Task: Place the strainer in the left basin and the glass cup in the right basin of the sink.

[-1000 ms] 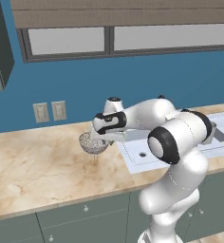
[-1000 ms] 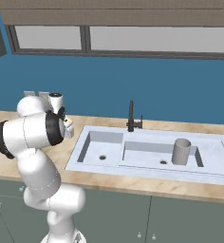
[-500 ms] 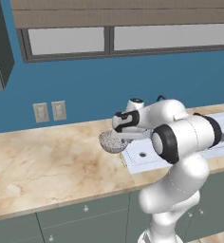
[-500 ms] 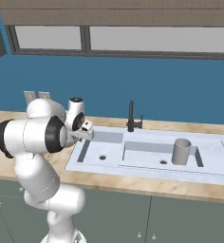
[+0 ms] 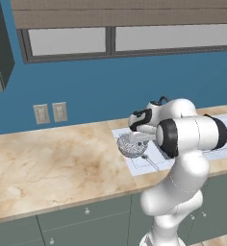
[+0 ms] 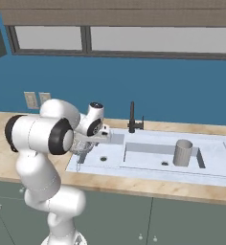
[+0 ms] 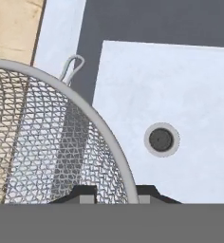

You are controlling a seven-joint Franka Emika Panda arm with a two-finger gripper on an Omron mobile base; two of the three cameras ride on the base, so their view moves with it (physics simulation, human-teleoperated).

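Observation:
My gripper [image 7: 115, 194] is shut on the rim of the wire-mesh strainer [image 7: 42, 142]. The strainer [image 5: 131, 146] hangs above the sink's left rim [image 7: 61, 38], and part of it reaches over the left basin [image 7: 180, 85]. That basin's round drain [image 7: 161, 139] lies to the right of the strainer's rim. From the right base view, the strainer [image 6: 81, 143] sits under the hand [image 6: 93, 125] at the sink's [image 6: 215, 179] left end. The glass cup [image 6: 183, 153] stands upright in the right basin [image 6: 148, 160].
A slim black faucet [image 6: 132, 117] rises behind the divider between the basins. Marbled counter [image 5: 48, 163] stretches to the left of the sink. Two wall outlets [image 5: 50, 113] sit on the blue wall. Cabinet doors [image 5: 86, 226] run below the counter.
The arm has swung right with the strainer, from over the counter to the sink's left rim and the left basin. The cup has stayed in the right basin.

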